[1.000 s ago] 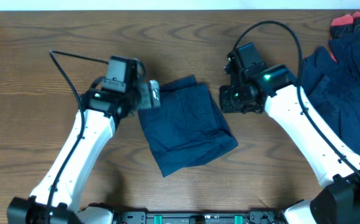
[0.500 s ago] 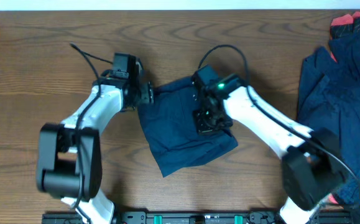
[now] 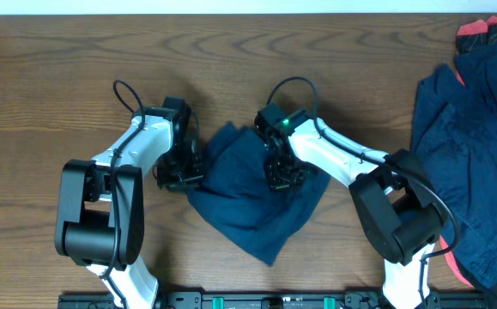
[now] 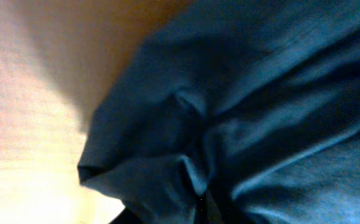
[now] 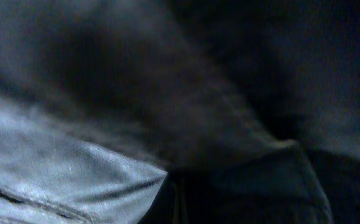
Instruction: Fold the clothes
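The right gripper (image 3: pixel 282 176) moved from beside the garment (image 3: pixel 248 215) onto its middle and closed. The left gripper (image 3: pixel 184 176) shifted down along its left edge. The garment lost its flat rectangular shape and bunched.

Navy garment (image 3: pixel 252 206), centre of frame: no print, tag or lettering legible.
Clothes pile (image 3: pixel 471 129), right edge: no readable label.
Left arm (image 3: pixel 128 159), right arm (image 3: pixel 338 159): no brand or number legible.
Wrist views: blurred close-up fabric, no text.
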Controlling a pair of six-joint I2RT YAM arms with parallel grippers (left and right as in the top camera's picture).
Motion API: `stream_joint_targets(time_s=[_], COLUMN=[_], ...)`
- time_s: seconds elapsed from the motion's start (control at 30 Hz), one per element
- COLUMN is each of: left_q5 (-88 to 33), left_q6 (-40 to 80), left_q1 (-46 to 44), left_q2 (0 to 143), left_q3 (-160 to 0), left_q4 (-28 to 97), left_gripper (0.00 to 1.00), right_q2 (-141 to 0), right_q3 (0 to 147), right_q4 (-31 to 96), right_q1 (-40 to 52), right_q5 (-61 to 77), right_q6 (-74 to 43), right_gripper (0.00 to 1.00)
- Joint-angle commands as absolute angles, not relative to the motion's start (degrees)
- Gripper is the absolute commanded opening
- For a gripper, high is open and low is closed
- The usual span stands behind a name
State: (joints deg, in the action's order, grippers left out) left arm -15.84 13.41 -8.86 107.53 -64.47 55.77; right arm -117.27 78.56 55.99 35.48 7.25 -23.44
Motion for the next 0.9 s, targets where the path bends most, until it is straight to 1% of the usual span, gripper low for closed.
stream_joint_targets(time_s=[0.0,0.2,0.27,0.47,0.6,0.7,0.73,0.77,0.8,0.87], left_q5=[-18.06,-21.32,-21.47,-21.50,-21.47,-21.45,-21.45,-21.41,-20.93,-19.75], left_q6=[13.98,13.74,13.76,13.80,13.76,13.47,13.56,13.54,13.54,13.52], left_q1=[-8.86,-9.82,-10.37,-10.85,-10.85,-10.83,-10.79,-10.79,-10.79,-10.79], left_q2=[108.25,108.22,108.16,107.26,104.25,99.88,97.89,96.27,94.59,92.31], left_q3=[-63.66,-63.55,-63.55,-63.55,-63.57,-63.66,-63.66,-63.66,-63.66,-63.66], left_q4=[58.94,63.46,64.47,66.70,67.11,63.86,61.91,59.86,57.41,53.17], left_gripper=[0.20,0.20,0.21,0.30,0.31,0.32,0.36,0.46,0.98,0.98], right_q2=[-120.01,-120.01,-120.01,-120.01,-120.01,-120.01,-120.01,-119.98,-119.81,-119.57], right_q3=[77.89,77.89,77.91,77.91,77.89,77.89,77.91,77.91,77.91,78.17], right_q4=[50.06,39.94,38.26,38.33,38.89,39.42,39.44,39.42,39.35,39.16], right_q1=[32.93,31.55,31.51,31.51,31.51,31.51,31.51,31.53,31.68,32.10], right_q5=[-8.84,-9.04,-9.04,-9.04,-9.06,-9.23,-9.21,-8.99,-8.60,-6.57], right_q6=[-22.28,-15.88,-14.61,-14.46,-14.46,-13.47,-13.10,-12.97,-12.75,-10.90], right_gripper=[0.02,0.08,0.08,0.09,0.10,0.09,0.10,0.10,0.10,0.10])
